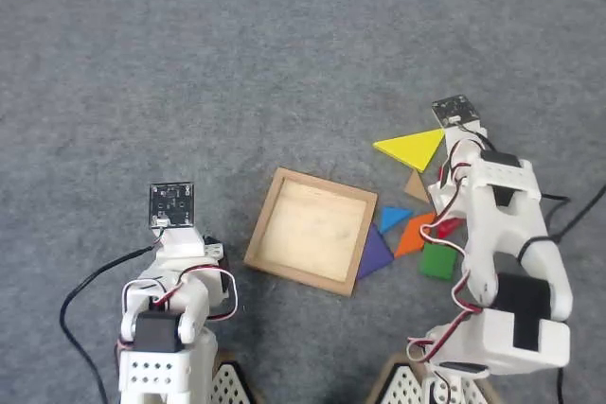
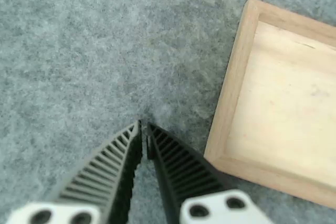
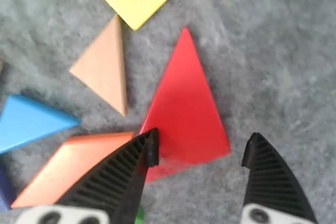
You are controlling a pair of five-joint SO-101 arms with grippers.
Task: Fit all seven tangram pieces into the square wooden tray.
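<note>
Right claw (image 3: 203,144) hangs open above the red triangle (image 3: 182,100).

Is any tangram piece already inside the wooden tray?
No, the tray shows bare wood inside, and pieces such as the yellow triangle lie on the grey mat beside it.

Yellow triangle (image 1: 412,148), red triangle (image 3: 186,108), blue triangle (image 1: 393,218), orange parallelogram (image 1: 415,234), green square (image 1: 437,261), pale tray (image 1: 264,217).
</note>
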